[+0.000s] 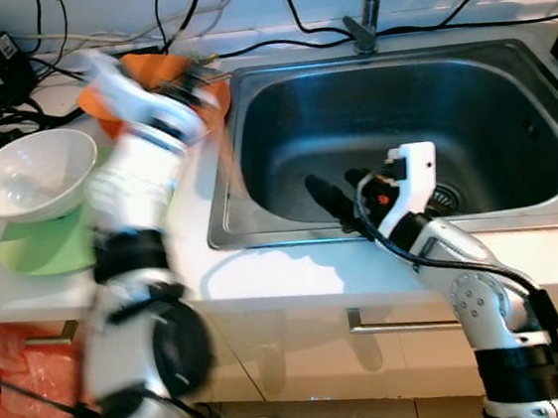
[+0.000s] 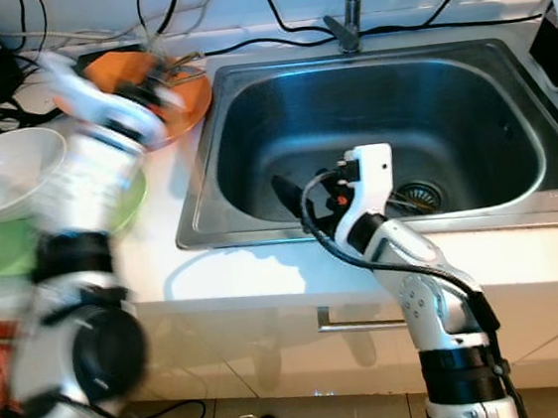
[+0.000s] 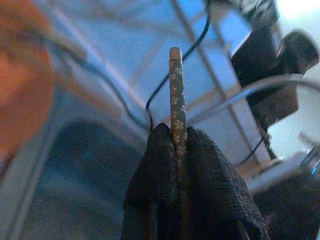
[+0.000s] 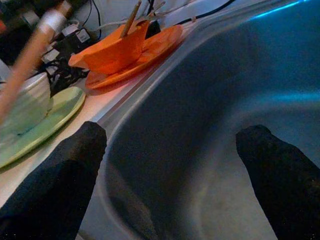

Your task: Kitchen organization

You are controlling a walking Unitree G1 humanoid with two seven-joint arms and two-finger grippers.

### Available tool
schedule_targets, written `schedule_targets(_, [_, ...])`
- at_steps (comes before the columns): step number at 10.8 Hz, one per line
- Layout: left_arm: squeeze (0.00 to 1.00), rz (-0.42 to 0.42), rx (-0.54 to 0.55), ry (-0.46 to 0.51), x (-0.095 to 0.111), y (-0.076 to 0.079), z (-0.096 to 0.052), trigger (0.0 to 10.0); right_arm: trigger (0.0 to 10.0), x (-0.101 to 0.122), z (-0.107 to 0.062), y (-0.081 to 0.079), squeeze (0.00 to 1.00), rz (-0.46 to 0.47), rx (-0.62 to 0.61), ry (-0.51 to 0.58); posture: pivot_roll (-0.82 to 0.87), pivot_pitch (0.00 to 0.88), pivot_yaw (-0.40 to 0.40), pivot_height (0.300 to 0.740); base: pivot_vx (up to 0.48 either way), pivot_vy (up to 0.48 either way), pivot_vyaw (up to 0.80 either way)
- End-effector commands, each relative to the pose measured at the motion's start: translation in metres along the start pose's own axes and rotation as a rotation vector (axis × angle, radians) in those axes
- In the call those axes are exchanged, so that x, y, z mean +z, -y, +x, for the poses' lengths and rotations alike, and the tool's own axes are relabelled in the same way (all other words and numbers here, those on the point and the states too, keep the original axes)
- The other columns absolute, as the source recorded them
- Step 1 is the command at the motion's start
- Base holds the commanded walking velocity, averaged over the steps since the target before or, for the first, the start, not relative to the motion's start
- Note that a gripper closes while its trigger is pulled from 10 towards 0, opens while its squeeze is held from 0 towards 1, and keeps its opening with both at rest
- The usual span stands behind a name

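Chopstick (image 3: 176, 95), green with flowers, sits clamped in the left pincer (image 3: 178, 145) above the bench (image 1: 267, 280); right pincer (image 4: 170, 165) gapes empty just above the sink (image 1: 505, 75).

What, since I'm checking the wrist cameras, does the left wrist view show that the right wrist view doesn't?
Left wrist view: the left gripper, fingers shut on a flowered chopstick.
Right wrist view: the right gripper, fingers open above the sink; an orange bowl on an orange plate; a white bowl on a green plate.
Both: the sink and black cables.
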State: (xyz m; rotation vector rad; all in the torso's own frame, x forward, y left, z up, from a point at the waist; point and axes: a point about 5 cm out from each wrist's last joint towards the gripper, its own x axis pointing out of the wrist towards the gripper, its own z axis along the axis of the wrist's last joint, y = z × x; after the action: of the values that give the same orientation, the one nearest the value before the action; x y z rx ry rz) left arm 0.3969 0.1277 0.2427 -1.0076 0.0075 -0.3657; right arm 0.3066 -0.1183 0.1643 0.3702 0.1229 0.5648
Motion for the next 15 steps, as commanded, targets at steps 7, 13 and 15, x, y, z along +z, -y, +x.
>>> schedule_targets(7, [0.00, -0.109, -0.162, -0.186, -0.053, 0.009, 0.010, 0.0, 10.0, 0.030, -0.004, -0.004, 0.00, 0.168, 0.333, -0.061, 0.18, 0.076, 0.102, 0.740, 0.000, 0.000, 0.00])
schedule_targets(13, [0.00, -0.174, -0.253, -0.242, -0.072, 0.028, 0.015, 0.0, 4.1, 0.024, 0.001, -0.016, 0.00, 0.221, 0.495, -0.150, 0.18, 0.083, 0.104, 0.740, 0.000, 0.000, 0.00])
schedule_targets(15, [0.00, -0.188, -0.275, -0.261, -0.079, 0.034, 0.016, 0.0, 0.0, 0.022, 0.006, -0.019, 0.00, 0.220, 0.526, -0.169, 0.18, 0.086, 0.102, 0.740, 0.000, 0.000, 0.00])
